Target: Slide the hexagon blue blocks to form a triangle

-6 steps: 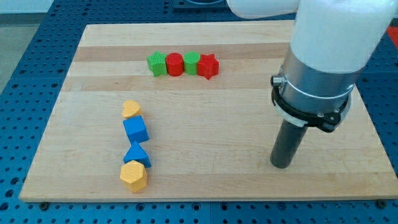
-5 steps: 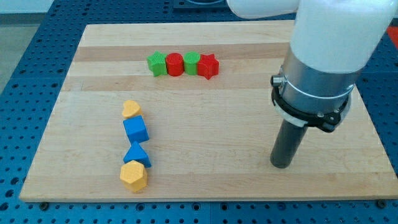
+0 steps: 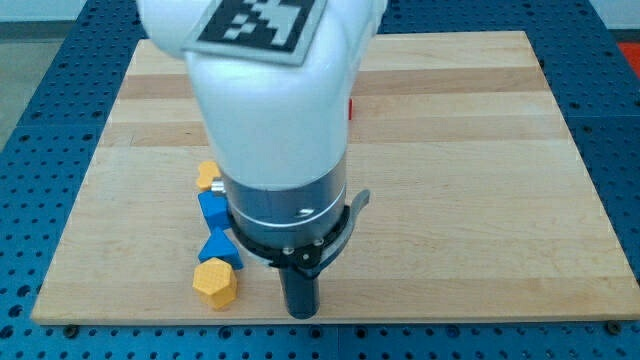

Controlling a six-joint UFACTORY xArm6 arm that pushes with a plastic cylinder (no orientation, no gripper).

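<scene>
You'll see my tip (image 3: pixel 301 314), bare and holding nothing, has swung from board's right to 3 o'clock of the yellow hexagon (image 3: pixel 215 284). Beyond: blue triangle (image 3: pixel 220 249), blue cube (image 3: pixel 211 209), yellow heart (image 3: pixel 206 176). Arm now hides the far row.

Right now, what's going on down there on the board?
My tip sits near the view's bottom edge of the wooden board, right of the yellow hexagon block, touching nothing. Above that hexagon, the blue triangle block, blue block and yellow block form a column. My arm hides the rest.
</scene>
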